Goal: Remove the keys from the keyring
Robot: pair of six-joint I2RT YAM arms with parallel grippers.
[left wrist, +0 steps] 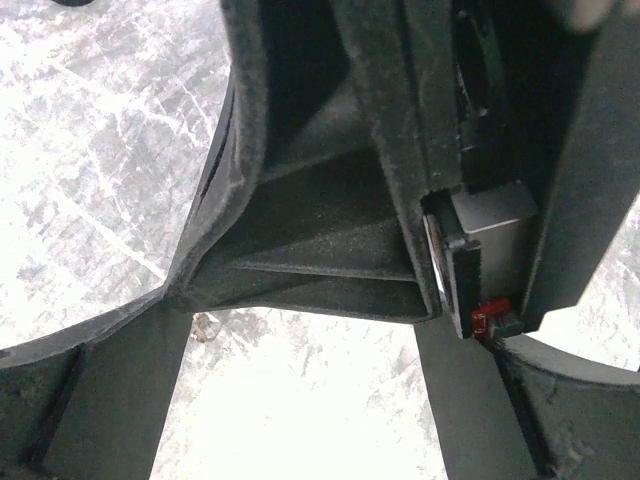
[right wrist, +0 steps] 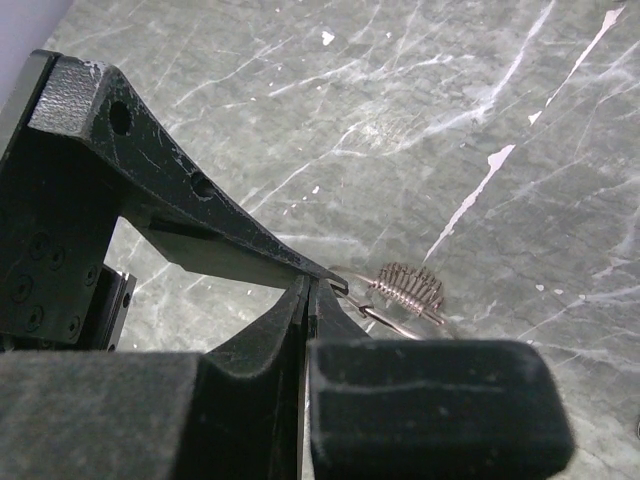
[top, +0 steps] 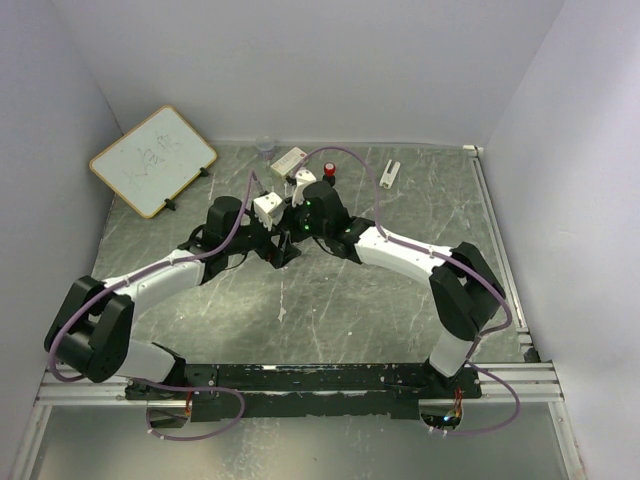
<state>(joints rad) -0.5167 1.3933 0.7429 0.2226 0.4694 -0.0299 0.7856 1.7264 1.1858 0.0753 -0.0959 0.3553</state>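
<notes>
Keyring [right wrist: 408,292] partly behind right pincer [right wrist: 312,287]

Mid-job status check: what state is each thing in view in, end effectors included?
right end effector: shut on the keyring.
keyring: pinched at the fingertips, a ridged metal piece on its wire.
left end effector: up against the right one; open.
keys: none clearly made out.
whiteboard: propped at a tilt, written on.
red-capped knob: upright, apart from both arms.

A whiteboard [top: 152,160] sits far left on the marbled table [top: 400,300], a red-capped knob [top: 329,170] and white stick [top: 390,173] near the back.
</notes>
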